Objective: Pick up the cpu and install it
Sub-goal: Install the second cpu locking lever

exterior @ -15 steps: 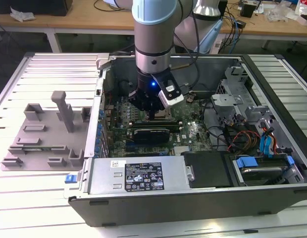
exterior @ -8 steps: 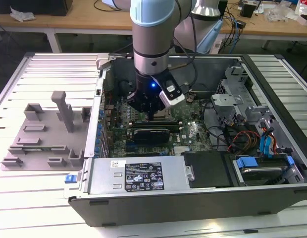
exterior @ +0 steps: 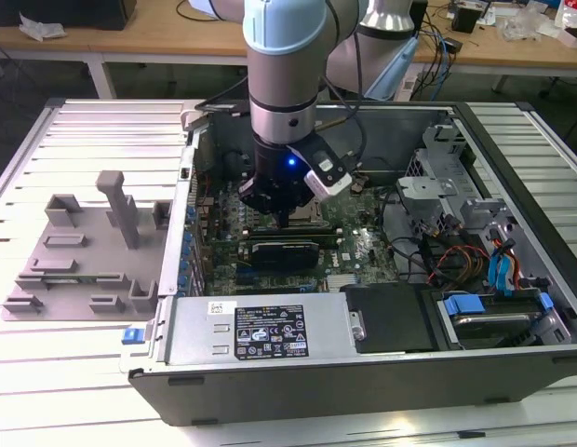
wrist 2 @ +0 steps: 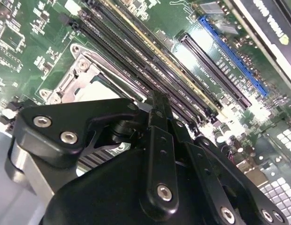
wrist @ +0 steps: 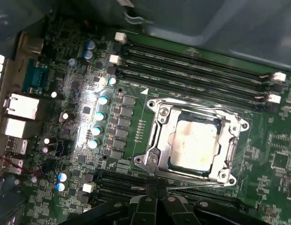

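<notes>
gripper [exterior: 285, 216] hangs low inside the open computer case [exterior: 512, 372], just above the motherboard [wrist: 65, 140]; its fingers are together, with nothing between them. cpu [wrist: 195, 143] lies seated in the metal socket frame [wrist: 157, 112], between memory slots [wrist: 192, 70].

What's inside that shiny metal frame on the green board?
The cpu lies flat inside the frame, its silvery top showing. What's underneath it is covered.
</notes>
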Controlling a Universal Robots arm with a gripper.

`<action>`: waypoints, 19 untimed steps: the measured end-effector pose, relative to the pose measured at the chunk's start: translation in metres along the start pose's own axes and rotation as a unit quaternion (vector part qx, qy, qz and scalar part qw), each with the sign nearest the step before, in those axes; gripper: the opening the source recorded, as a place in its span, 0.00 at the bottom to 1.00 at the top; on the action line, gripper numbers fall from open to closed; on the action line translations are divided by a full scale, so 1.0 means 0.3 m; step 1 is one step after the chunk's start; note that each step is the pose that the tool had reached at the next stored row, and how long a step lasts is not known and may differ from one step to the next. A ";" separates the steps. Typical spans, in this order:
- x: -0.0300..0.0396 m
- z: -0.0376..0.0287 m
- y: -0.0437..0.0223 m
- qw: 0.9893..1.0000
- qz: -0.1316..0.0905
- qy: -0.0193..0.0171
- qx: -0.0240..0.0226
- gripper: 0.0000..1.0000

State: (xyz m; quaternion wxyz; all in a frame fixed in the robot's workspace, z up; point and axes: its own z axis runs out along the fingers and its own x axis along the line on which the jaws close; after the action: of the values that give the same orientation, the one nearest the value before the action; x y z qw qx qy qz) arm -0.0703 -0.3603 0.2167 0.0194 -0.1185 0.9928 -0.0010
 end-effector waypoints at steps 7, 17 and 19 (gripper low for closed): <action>0.003 0.023 -0.003 1.000 -0.016 -0.005 -0.016 0.11; 0.015 0.029 -0.014 1.000 -0.018 -0.005 -0.018 0.11; 0.017 0.029 -0.021 1.000 -0.018 -0.005 -0.018 0.11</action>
State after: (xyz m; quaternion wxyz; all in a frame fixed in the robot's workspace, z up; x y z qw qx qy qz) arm -0.0733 -0.3675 0.2078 0.0221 -0.1370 0.9902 0.0166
